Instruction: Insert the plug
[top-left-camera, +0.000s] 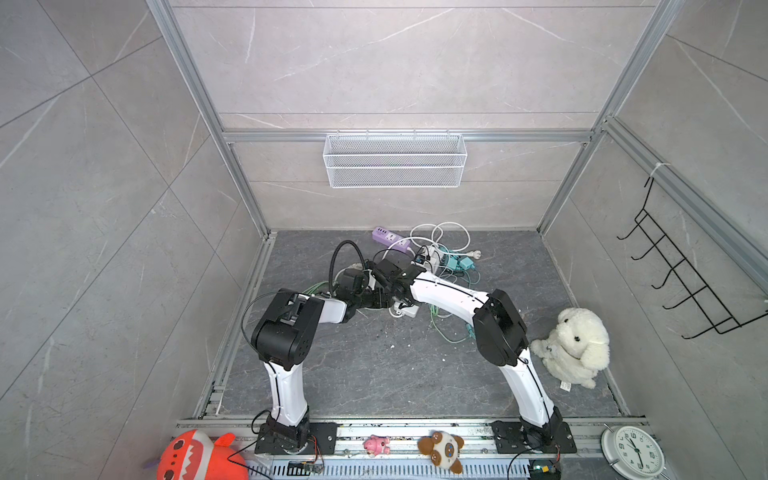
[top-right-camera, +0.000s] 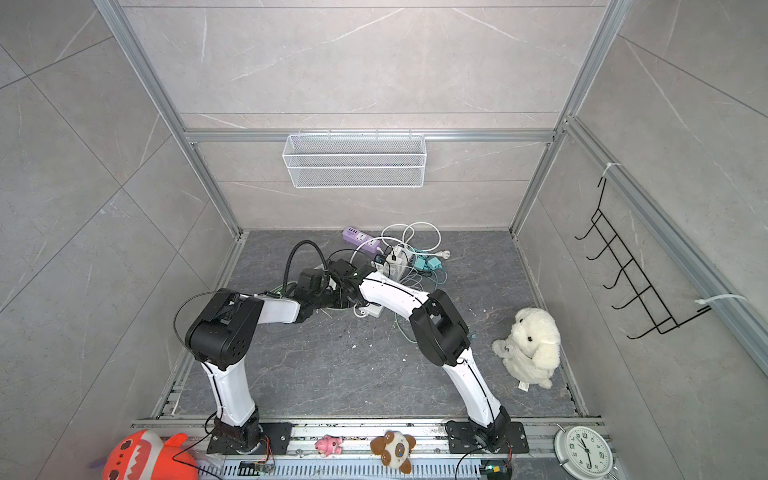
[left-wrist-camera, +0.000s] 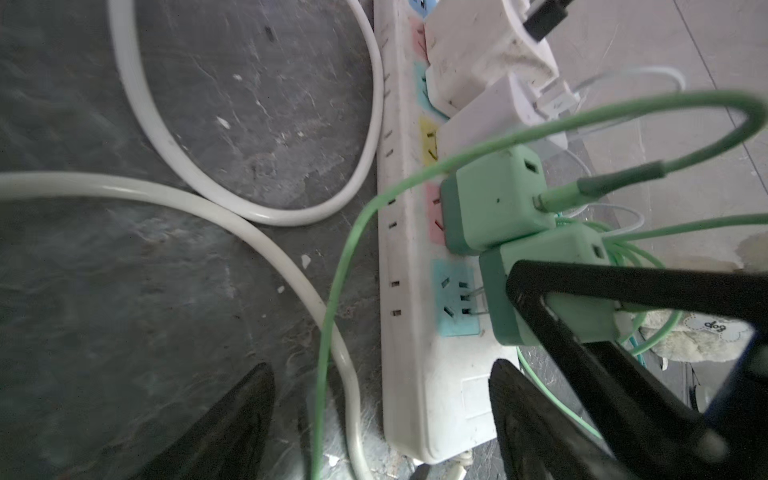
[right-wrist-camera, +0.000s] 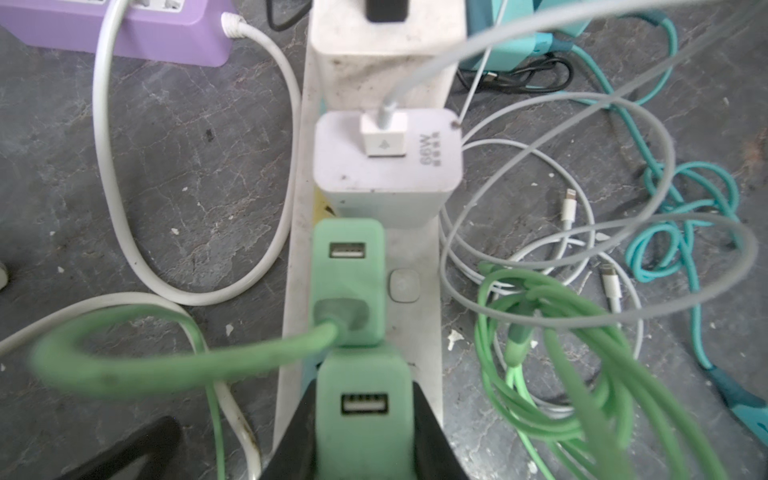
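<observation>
A green plug (right-wrist-camera: 363, 415) with a USB port sits between my right gripper's (right-wrist-camera: 363, 440) black fingers, which are shut on its sides. In the left wrist view the plug (left-wrist-camera: 552, 291) is over the blue socket (left-wrist-camera: 455, 297) of the white power strip (left-wrist-camera: 415, 374). Its two prongs reach the slots, with bare metal still showing between body and socket. My left gripper (left-wrist-camera: 382, 419) is open and straddles the strip's near end, one finger (left-wrist-camera: 528, 415) close to its edge and the other well clear. In both top views the wrists hide both grippers above the strip (top-left-camera: 409, 311) (top-right-camera: 374, 309).
A second green charger (right-wrist-camera: 349, 282) with a green cable and two white chargers (right-wrist-camera: 388, 166) fill the neighbouring sockets. Thick white cord loops (left-wrist-camera: 249, 208), a green cable coil (right-wrist-camera: 561, 353), a purple strip (top-left-camera: 390, 239) and teal chargers (top-left-camera: 463, 264) crowd the floor. A plush dog (top-left-camera: 573, 347) sits at the right.
</observation>
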